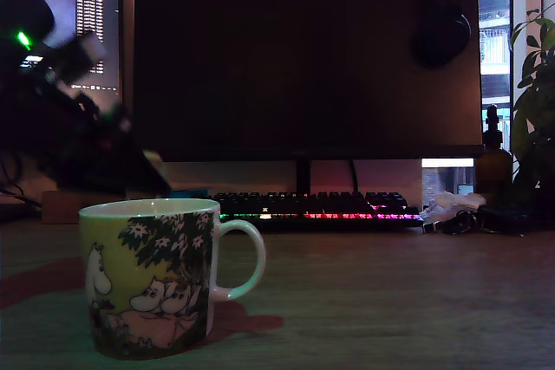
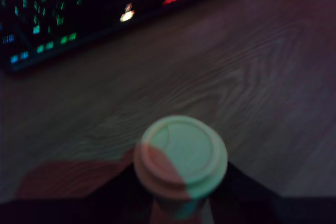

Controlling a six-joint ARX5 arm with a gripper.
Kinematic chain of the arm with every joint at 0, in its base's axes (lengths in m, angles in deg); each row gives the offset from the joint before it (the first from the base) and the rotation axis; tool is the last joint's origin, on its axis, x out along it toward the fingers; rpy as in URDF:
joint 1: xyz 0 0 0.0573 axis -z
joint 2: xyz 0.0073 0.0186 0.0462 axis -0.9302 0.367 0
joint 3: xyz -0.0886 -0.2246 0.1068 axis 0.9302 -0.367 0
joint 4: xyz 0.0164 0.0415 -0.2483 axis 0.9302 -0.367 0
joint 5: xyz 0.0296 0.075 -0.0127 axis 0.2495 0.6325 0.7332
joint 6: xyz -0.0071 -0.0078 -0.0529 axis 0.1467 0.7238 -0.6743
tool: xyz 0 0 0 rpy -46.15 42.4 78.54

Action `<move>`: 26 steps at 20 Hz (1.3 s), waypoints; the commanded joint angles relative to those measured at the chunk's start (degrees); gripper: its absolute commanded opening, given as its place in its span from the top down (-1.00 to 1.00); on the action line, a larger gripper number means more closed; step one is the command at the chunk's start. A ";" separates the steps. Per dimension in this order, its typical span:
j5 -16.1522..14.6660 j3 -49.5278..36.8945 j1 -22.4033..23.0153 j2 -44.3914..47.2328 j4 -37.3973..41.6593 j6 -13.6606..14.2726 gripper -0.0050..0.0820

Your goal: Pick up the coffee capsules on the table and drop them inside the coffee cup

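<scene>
A pale cream coffee capsule fills the lower middle of the wrist view, flat rim facing the camera. The dark fingers of my gripper press on both sides of it, above the wood-grain table. In the exterior view the blurred dark arm and gripper reach down from the left, just behind the yellow-green coffee cup. The cup stands upright near the table's front edge, its white handle toward that view's right. The capsule itself is not visible in the exterior view.
A lit rainbow keyboard lies behind the cup under a large dark monitor. At the exterior view's right are a crumpled white item, a bottle and a leafy plant.
</scene>
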 commanded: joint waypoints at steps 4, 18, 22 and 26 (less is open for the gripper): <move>-2.40 -4.39 0.07 -4.07 -0.22 -0.04 0.54; -5.22 -11.61 2.34 -21.38 -4.79 -2.38 0.54; -2.62 -14.49 3.37 -26.91 -5.92 -4.04 0.55; -0.68 -16.17 5.79 -31.82 -6.47 -5.40 0.55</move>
